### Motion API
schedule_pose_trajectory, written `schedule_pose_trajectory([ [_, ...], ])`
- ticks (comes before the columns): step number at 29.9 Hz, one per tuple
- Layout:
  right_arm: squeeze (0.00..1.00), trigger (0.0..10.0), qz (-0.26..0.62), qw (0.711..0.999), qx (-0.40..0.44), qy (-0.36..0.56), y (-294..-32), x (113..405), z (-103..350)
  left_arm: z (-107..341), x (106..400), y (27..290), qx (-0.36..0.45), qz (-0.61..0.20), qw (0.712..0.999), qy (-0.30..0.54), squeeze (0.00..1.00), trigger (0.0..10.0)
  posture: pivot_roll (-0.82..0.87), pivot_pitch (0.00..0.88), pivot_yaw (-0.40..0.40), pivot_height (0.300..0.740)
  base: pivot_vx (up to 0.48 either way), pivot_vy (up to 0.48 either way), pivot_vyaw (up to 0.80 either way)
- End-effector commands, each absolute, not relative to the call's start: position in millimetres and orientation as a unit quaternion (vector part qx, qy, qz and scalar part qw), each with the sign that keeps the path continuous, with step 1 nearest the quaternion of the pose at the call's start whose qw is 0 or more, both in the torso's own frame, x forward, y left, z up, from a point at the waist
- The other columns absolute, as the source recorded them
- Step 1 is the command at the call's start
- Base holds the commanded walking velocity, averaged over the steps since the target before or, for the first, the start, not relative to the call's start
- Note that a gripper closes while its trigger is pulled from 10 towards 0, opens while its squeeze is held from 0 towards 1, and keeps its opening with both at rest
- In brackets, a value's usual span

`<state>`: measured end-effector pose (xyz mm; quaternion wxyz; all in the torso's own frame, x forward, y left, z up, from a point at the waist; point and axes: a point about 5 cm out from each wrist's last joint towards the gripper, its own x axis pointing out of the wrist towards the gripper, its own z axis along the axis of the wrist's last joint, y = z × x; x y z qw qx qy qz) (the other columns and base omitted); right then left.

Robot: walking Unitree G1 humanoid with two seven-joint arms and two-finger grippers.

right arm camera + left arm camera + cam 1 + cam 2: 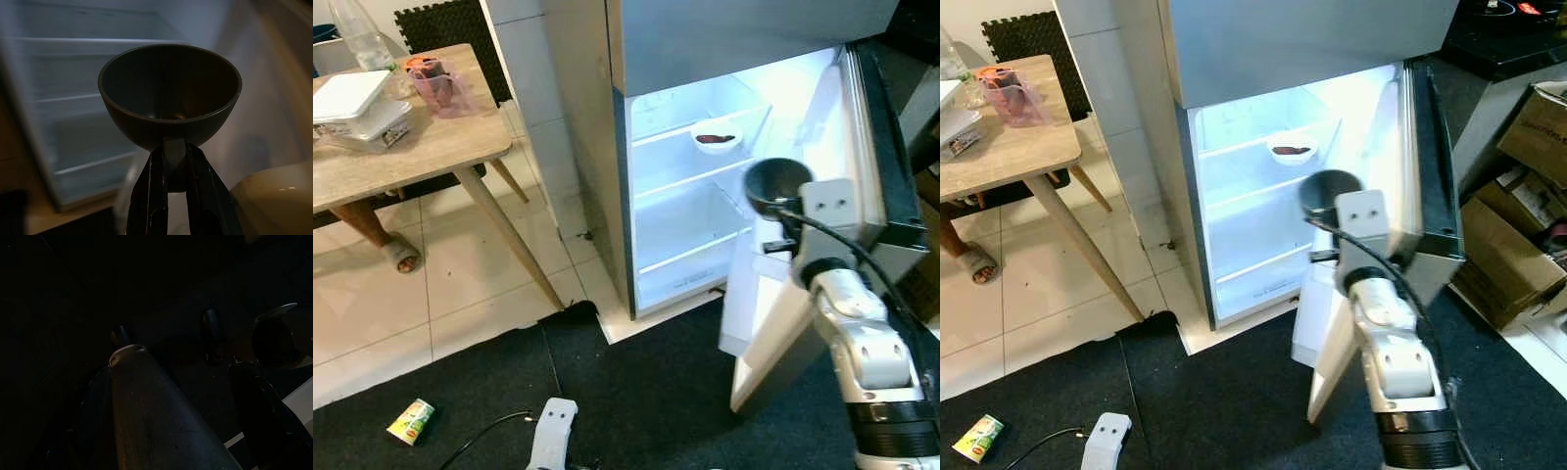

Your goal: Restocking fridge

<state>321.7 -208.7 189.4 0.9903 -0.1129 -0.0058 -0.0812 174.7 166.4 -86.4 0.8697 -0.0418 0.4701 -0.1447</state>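
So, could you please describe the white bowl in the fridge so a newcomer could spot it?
In the open fridge, look at the upper shelf. The small white bowl there holds something dark red, unlike the dark bowl gripped by the right gripper.

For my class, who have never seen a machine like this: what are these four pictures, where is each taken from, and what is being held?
This is a walking household robot stocking a fridge. Two pictures come from cameras in its head, looking down at the open fridge, where a white bowl sits on a shelf. The other two come from cameras on its wrists. The right claw is shut on a dark bowl, held up before the fridge. The left wrist picture is too dark to read. A wooden table with containers stands to the left.
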Motion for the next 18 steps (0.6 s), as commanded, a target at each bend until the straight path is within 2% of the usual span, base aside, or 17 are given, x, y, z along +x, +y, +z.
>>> schedule_pose_trajectory([
  [1, 0.00, 10.0, -0.122, 0.985, -0.121, -0.026, -226, 319, 200, -90, 168, 170, -0.045, -0.139, 0.863, 0.483, 0.00, 10.0, -0.24, 0.104, 0.045, 0.740, 0.000, 0.000, 0.00],
  [3, 0.00, 10.0, -0.142, 0.981, -0.125, -0.039, -238, 317, 207, -89, 168, 170, -0.046, -0.140, 0.864, 0.482, 0.00, 10.0, -0.24, 0.103, 0.048, 0.740, 0.000, 0.000, 0.00],
  [8, 0.00, 10.0, -0.156, 0.978, -0.127, -0.051, -247, 315, 213, -89, 169, 170, -0.046, -0.140, 0.864, 0.482, 0.00, 10.0, -0.24, 0.102, 0.050, 0.740, 0.000, 0.000, 0.00],
  [11, 0.00, 10.0, -0.091, 0.986, -0.085, -0.110, -226, 317, 229, -89, 169, 169, -0.045, -0.143, 0.863, 0.482, 0.00, 10.0, -0.24, 0.103, 0.055, 0.740, 0.000, 0.000, 0.00],
  [12, 0.00, 10.0, -0.091, 0.986, -0.085, -0.110, -226, 317, 229, -89, 169, 169, -0.045, -0.143, 0.863, 0.482, 0.00, 10.0, -0.24, 0.103, 0.055, 0.740, 0.000, 0.000, 0.00],
  [15, 0.00, 10.0, -0.019, 0.990, -0.048, -0.133, -197, 318, 232, -88, 170, 169, -0.044, -0.145, 0.863, 0.481, 0.00, 10.0, -0.24, 0.103, 0.054, 0.740, 0.000, 0.000, 0.00],
  [18, 0.00, 10.0, 0.011, 0.991, -0.038, -0.132, -184, 319, 230, -88, 171, 169, -0.043, -0.146, 0.864, 0.481, 0.00, 10.0, -0.24, 0.101, 0.053, 0.740, 0.000, 0.000, 0.00],
])
